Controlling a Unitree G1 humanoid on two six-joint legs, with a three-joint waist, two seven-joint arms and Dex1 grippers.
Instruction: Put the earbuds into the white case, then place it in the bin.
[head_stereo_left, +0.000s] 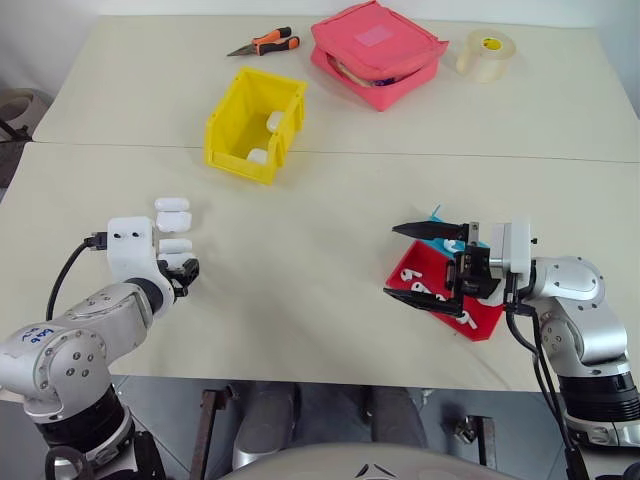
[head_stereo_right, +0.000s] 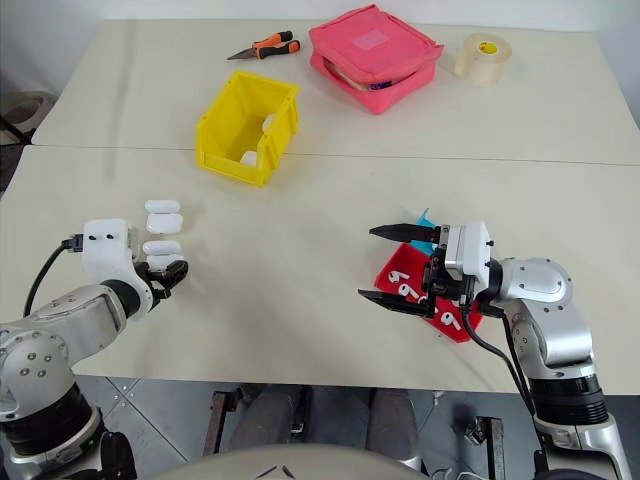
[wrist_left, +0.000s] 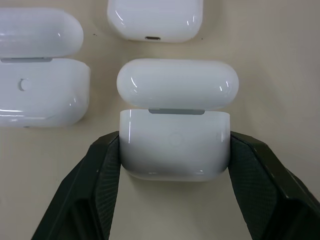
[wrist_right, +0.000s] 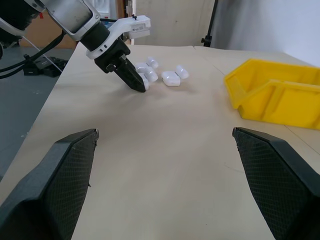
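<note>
My left gripper (wrist_left: 174, 152) is shut on the white case (wrist_left: 175, 145), its two black fingers pressing the sides of the body while the lid stands flipped open. The case rests on the table at the near left (head_stereo_left: 176, 264). Other white cases (head_stereo_left: 172, 212) lie just beyond it. My right gripper (head_stereo_left: 424, 264) is open, pointing left above a red tray (head_stereo_left: 486, 322) that holds the earbuds (head_stereo_left: 419, 286). The yellow bin (head_stereo_left: 232, 150) stands further back, left of centre, with two white cases inside it.
A pink zip pouch (head_stereo_left: 378, 52), a roll of clear tape (head_stereo_left: 487, 53) and orange-handled pliers (head_stereo_left: 265, 43) lie along the far edge. A seam (head_stereo_left: 400, 155) crosses the table under the bin. Bare tabletop lies between my two grippers.
</note>
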